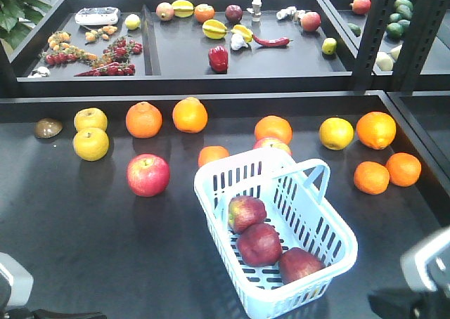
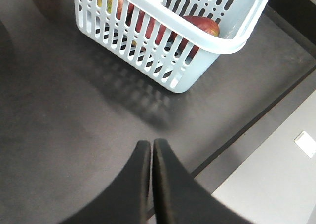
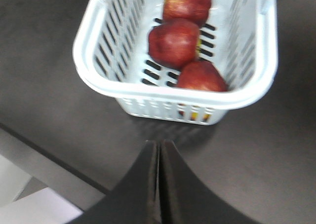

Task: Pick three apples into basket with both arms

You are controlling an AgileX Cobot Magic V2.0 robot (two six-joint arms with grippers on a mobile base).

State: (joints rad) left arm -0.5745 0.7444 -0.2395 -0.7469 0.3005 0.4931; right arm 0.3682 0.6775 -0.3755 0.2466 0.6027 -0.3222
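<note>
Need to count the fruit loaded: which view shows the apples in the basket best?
The right wrist view: all three apples show, the nearest partly hidden by the rim. The front view shows three too, smaller. The left wrist view glimpses them through the basket slots.

The basket (image 1: pixel 309 213) at lower centre looks like smooth, slightly glossy pale plastic (slotted walls and base). The three apples (image 3: pixel 174 42) inside have waxy, faintly shiny skins. The table (image 1: pixel 70 242) is matt and dark, with a finely grained surface.
</note>
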